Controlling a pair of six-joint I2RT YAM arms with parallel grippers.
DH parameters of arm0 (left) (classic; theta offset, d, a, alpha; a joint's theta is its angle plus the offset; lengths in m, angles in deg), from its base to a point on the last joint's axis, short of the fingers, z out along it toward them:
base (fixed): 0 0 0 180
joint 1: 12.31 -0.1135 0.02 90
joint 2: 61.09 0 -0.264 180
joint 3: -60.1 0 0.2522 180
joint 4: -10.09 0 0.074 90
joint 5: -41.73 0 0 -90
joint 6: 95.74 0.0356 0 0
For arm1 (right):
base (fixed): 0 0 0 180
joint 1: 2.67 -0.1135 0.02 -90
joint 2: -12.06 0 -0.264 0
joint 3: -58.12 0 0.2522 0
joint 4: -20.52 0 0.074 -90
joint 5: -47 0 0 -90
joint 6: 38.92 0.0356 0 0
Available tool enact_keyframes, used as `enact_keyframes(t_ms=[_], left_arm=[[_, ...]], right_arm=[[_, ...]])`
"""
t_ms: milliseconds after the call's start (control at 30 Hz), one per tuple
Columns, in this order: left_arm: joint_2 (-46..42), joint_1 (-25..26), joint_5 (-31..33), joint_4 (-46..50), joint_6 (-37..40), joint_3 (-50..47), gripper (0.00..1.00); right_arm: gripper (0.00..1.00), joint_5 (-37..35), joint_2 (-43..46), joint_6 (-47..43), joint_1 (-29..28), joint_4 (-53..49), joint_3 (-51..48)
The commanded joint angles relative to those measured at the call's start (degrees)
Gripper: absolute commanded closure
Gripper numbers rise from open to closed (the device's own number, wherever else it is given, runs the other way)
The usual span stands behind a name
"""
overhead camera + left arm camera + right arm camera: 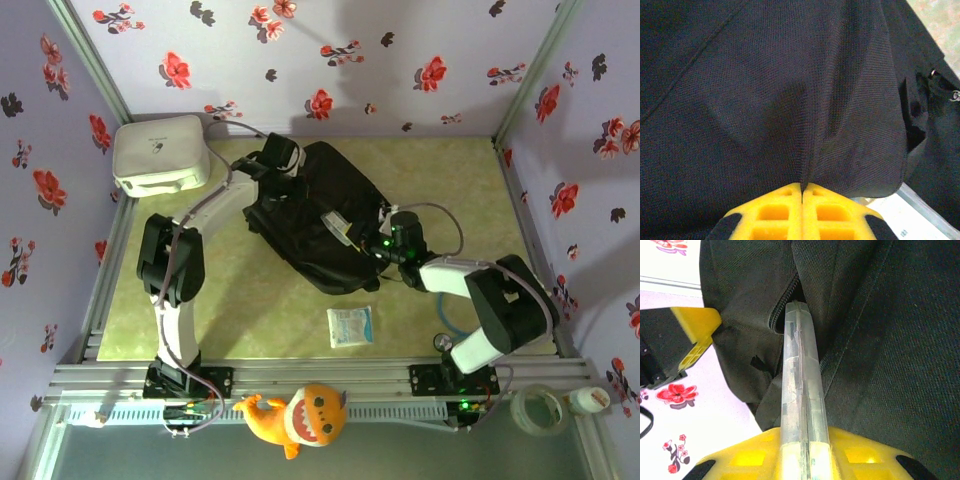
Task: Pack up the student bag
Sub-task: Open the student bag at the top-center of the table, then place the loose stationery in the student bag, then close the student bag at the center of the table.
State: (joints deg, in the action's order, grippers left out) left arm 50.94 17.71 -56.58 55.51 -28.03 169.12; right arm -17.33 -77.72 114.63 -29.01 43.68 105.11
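Clear flat case (800, 375): R gripper (802, 440) clamps it, tip leftward at student bag (310, 220) zip mouth (782, 310); L gripper (802, 192) pinches fabric.

We see two matching arms, built from glossy white shells joined by bulky black joint blocks. On the left arm (172, 300) a grey cable (205, 205) runs along the upper link. The right arm (495, 305) carries a thinner grey lead by its black wrist housing, where small green lights (385, 243) glow. Both bases (180, 380) are black. The left gripper (802, 186) has bright yellow fingers (775, 212) moulded with a grid of square pockets and black corners behind them. The right gripper (801, 437) looks the same.
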Motion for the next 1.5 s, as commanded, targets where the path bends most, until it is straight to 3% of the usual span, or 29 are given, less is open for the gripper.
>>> enact_keyframes(t_ms=[0,367,500,633,867,1067,1367,1467], left_arm=[[-2.6,-0.3,-3.9,-3.0,-1.8,-0.2,1.0],[-1.6,-1.8,-4.1,-3.3,-2.9,-1.2,1.0],[-0.3,-2.7,-4.1,-3.5,-3.4,-1.5,1.0],[0.8,-3.4,-4.1,-3.5,-3.8,-1.8,1.0],[1.4,-3.5,-5.4,-2.7,-2.4,-1.1,0.99],[1.7,-3.6,-5.7,-2.7,-2.4,-1.2,0.99],[1.7,-3.6,-6.1,-2.5,-2.8,-1.0,0.99],[1.3,-3.7,-6.6,-2.4,-2.9,-1.4,0.99]], right_arm=[[0.76,0.9,-3.7,2.0,0.0,4.5,4.0],[0.72,0.5,-13.9,3.2,-0.3,15.3,10.9],[0.63,1.0,-18.1,4.4,-0.5,13.6,15.0],[0.48,0.5,-15.8,4.5,-0.2,8.6,13.4],[0.37,-4.2,-2.3,-3.2,0.1,-12.8,7.3],[0.55,-3.5,2.0,-8.5,-0.8,-20.0,7.6],[0.76,-4.8,-3.4,-10.2,-1.6,-20.3,15.2],[0.78,-4.5,-6.5,-10.3,-1.6,-20.9,18.4]])
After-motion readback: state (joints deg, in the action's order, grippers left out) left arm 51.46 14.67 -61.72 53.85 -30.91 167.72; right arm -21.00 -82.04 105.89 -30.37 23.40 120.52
